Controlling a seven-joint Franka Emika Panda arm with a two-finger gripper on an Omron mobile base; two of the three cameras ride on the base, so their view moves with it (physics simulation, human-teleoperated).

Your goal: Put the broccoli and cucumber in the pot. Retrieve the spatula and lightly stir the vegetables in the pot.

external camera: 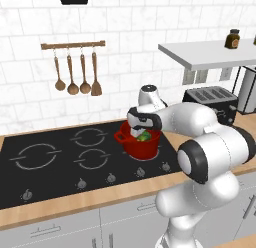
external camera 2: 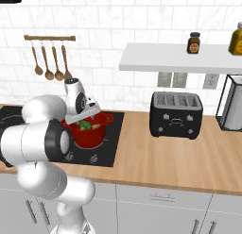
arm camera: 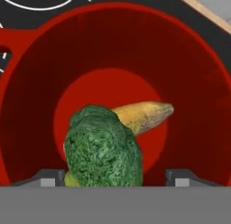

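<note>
The tool (arm camera: 115,178) hangs just above the red pot (external camera: 141,147), which stands on the black cooktop (external camera: 60,162) set into the bench (external camera 2: 179,162). The hand view looks straight down inside: its fingers (arm camera: 50,178) stand apart, one on each side of the broccoli (arm camera: 103,148), with a clear gap only on the right side and nothing clamped. The cucumber (arm camera: 144,115) lies on the pot floor behind it. The base views show only a bit of green at the rim, and wooden utensils (external camera: 76,74) hanging on the wall.
</note>
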